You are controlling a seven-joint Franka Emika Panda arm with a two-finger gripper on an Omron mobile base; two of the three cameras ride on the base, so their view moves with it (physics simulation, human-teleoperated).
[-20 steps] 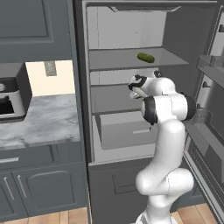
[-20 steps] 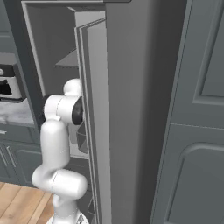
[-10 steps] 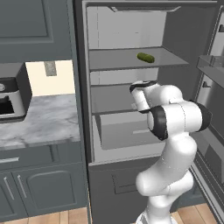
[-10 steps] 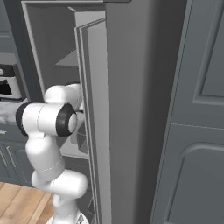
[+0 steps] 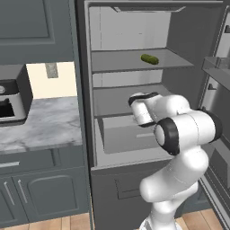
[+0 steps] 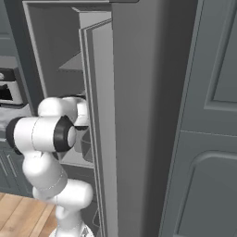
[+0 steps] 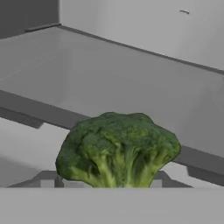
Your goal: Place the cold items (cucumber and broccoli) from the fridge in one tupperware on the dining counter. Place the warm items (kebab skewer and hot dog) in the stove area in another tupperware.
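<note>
The broccoli (image 7: 117,151), a dark green head with pale stalks, sits right at my gripper (image 7: 116,181) in the hand view. It hangs in front of the grey shelf edge, and the jaws are closed on its stem, which hides the fingertips. From the left base view my gripper (image 5: 140,110) reaches into the open fridge at the middle shelf, above the drawer. A small green cucumber (image 5: 149,59) lies on the upper shelf, up and to the right of the hand. The kebab skewer, hot dog and tupperware are out of view.
A grey drawer (image 5: 130,137) sits below the middle shelf. The open fridge door with its bins (image 5: 215,90) stands close on the right. A marble counter (image 5: 45,123) with a dark oven (image 5: 13,96) lies to the left. The door's edge (image 6: 102,115) blocks much of the right base view.
The jaws have narrowed onto the broccoli. The hand has dropped a little at the middle shelf, and the elbow has swung out towards the cameras.
</note>
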